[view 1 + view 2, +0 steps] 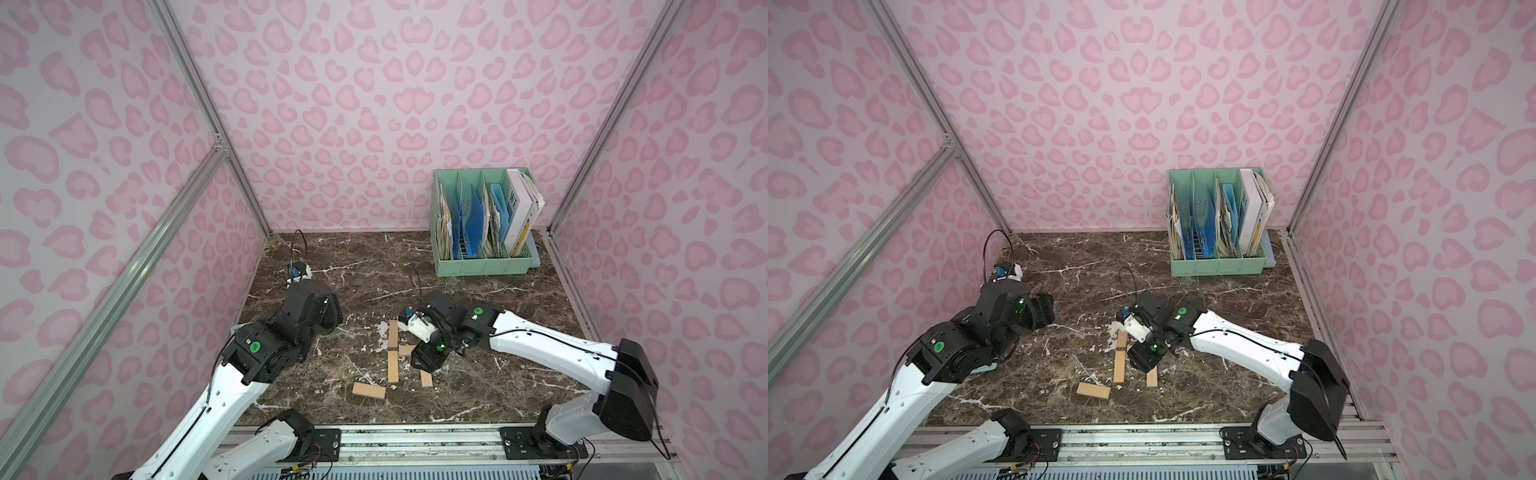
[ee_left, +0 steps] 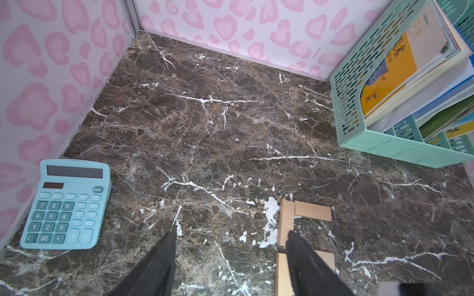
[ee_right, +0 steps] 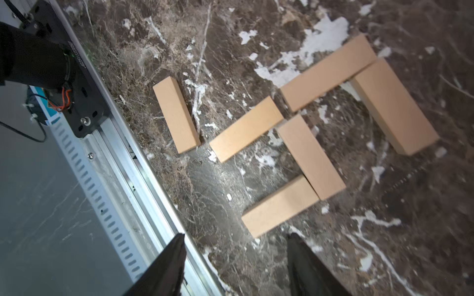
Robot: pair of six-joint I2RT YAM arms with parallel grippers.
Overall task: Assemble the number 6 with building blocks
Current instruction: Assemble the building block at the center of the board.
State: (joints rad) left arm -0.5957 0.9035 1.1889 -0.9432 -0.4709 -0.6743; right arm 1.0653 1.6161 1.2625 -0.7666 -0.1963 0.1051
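While the right fingers (image 3: 166, 266) hang spread apart with nothing between them above the near end of the figure, five of the building blocks (image 3: 311, 156) lie flat on the marble surface (image 1: 365, 266), joined at right angles as an unfinished number 6 (image 1: 393, 365); in the right wrist view two planks set end to end make the long side, one crosses the far end, one crosses the middle, and one runs down from the middle plank's end; the near side stands open; the sixth plank (image 3: 176, 115) lies loose just beside the near end of the long side, not touching it, and shows in both top views (image 1: 368, 391) (image 1: 1093, 391); the right wrist covers part of the figure there; the left fingers (image 2: 159, 264) are also set wide and empty, to the figure's left; a blue calculator (image 2: 66, 205) lies by the left wall, well apart; a green file rack (image 1: 484, 266) stands in the far right corner.
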